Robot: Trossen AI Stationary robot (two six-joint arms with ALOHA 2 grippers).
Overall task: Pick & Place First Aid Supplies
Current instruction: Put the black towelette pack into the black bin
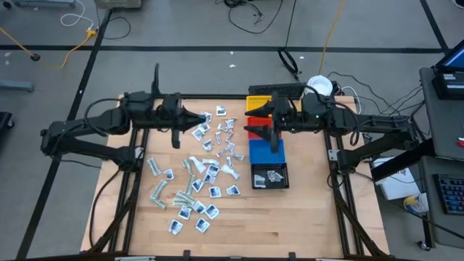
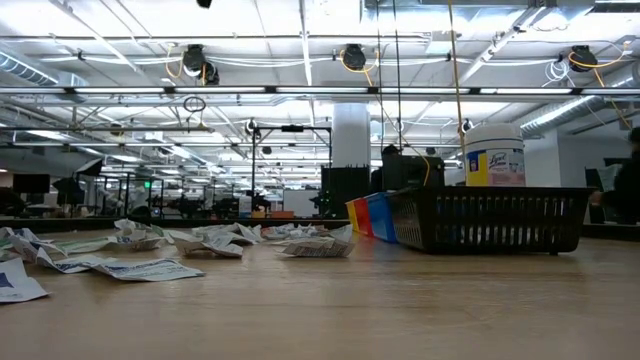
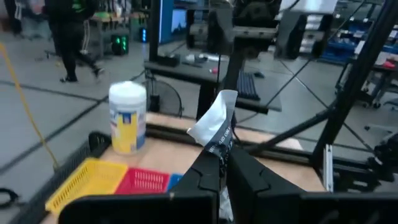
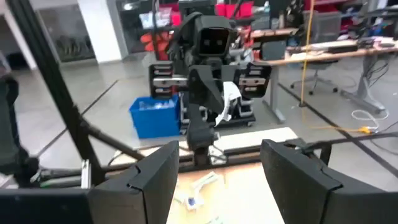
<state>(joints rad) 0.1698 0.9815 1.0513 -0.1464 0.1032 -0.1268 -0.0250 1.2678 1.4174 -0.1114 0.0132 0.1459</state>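
Left end effector [image 3: 221, 165] grips a sachet [image 3: 214, 121]; jar [image 3: 127, 118], bins [image 3: 118, 180] ahead.

Even overhead lighting, bright ceiling strip lights [image 2: 150, 62] glaring in the low view, soft short shadows on the wooden surface [image 1: 239, 217], near foreground blurred there, both wrist views soft, backgrounds hazy

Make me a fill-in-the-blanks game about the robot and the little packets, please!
1. The left gripper is shut on a white ____.
2. The right gripper has its fingers ____.
3. A few packets already lie in the ____ bin.
4. The bin beside the yellow bin is ____.

Missing words: packet; open; black; red
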